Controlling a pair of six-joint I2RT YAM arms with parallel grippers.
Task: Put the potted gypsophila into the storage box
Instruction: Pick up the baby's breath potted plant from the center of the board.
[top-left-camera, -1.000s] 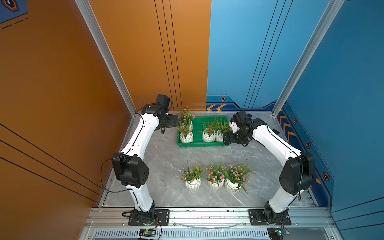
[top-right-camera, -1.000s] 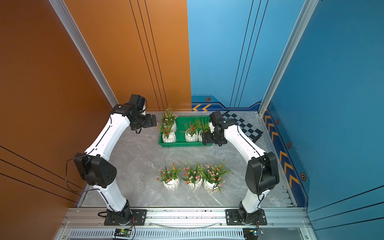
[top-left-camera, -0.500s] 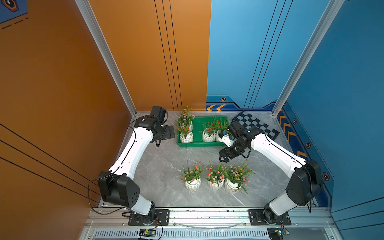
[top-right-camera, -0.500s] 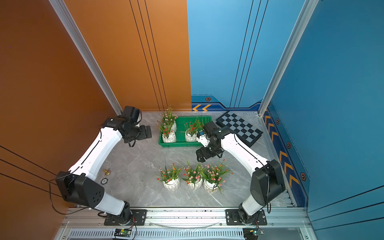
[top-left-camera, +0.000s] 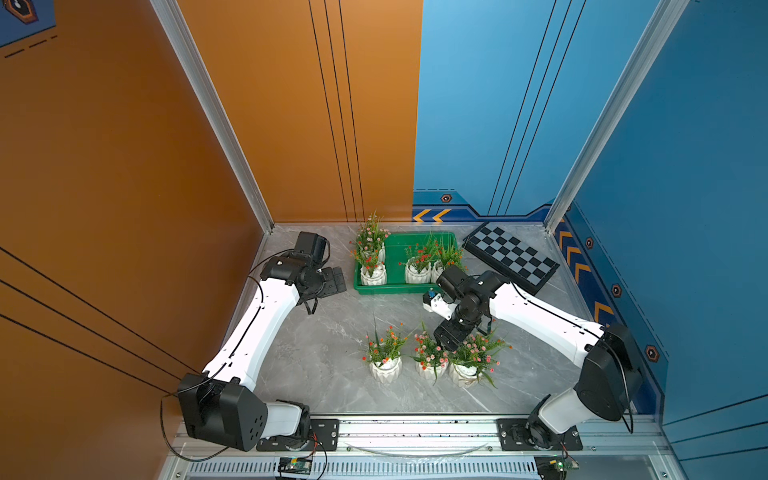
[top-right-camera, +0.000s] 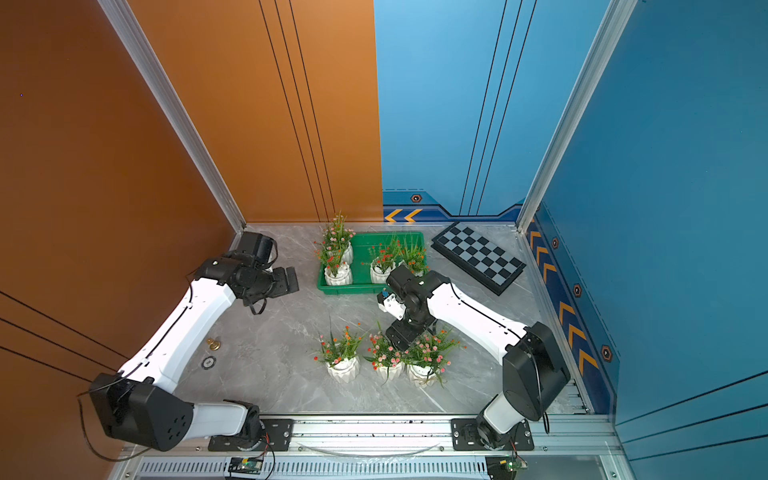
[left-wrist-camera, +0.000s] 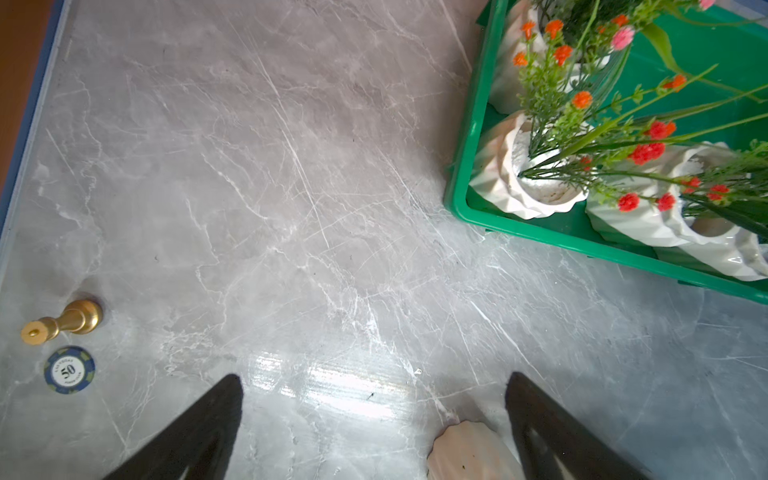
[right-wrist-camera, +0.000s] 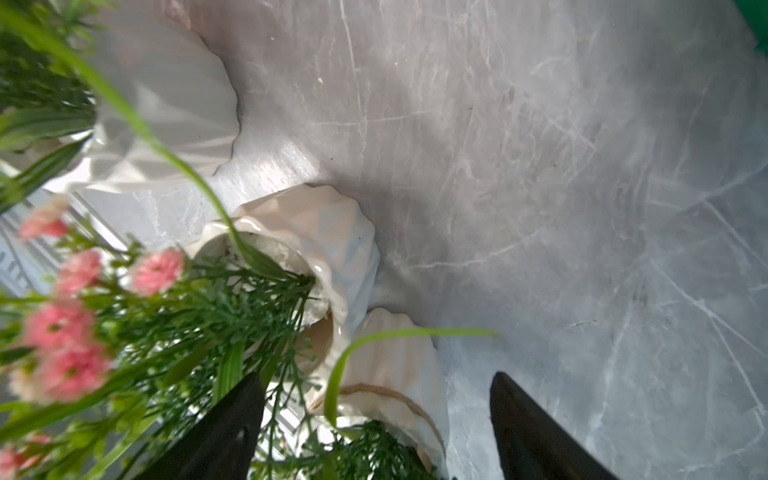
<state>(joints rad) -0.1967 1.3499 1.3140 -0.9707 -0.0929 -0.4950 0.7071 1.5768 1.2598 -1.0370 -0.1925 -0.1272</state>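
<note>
The green storage box (top-left-camera: 397, 287) (top-right-camera: 358, 289) stands at the back and holds several potted gypsophila (top-left-camera: 373, 274). Three more potted gypsophila stand in a row on the marble at the front (top-left-camera: 385, 368) (top-left-camera: 430, 368) (top-left-camera: 465, 374). My right gripper (top-left-camera: 451, 336) (top-right-camera: 401, 337) hangs over the rightmost of them. In the right wrist view it (right-wrist-camera: 374, 419) is open, with that white ribbed pot (right-wrist-camera: 395, 374) between its fingers and untouched. My left gripper (top-left-camera: 332, 282) (left-wrist-camera: 374, 419) is open and empty, left of the box (left-wrist-camera: 469, 199).
A black-and-grey chequered board (top-left-camera: 511, 259) lies at the back right. A brass chess piece (left-wrist-camera: 62, 322) (top-right-camera: 213, 343) and a blue poker chip (left-wrist-camera: 69, 370) (top-right-camera: 208, 362) sit near the left wall. A pale ribbed pot edge (left-wrist-camera: 469, 453) shows low in the left wrist view.
My right gripper has moved from the box to the front and down over the row of pots, narrowing slightly. My left arm has drawn back leftwards from the box.
</note>
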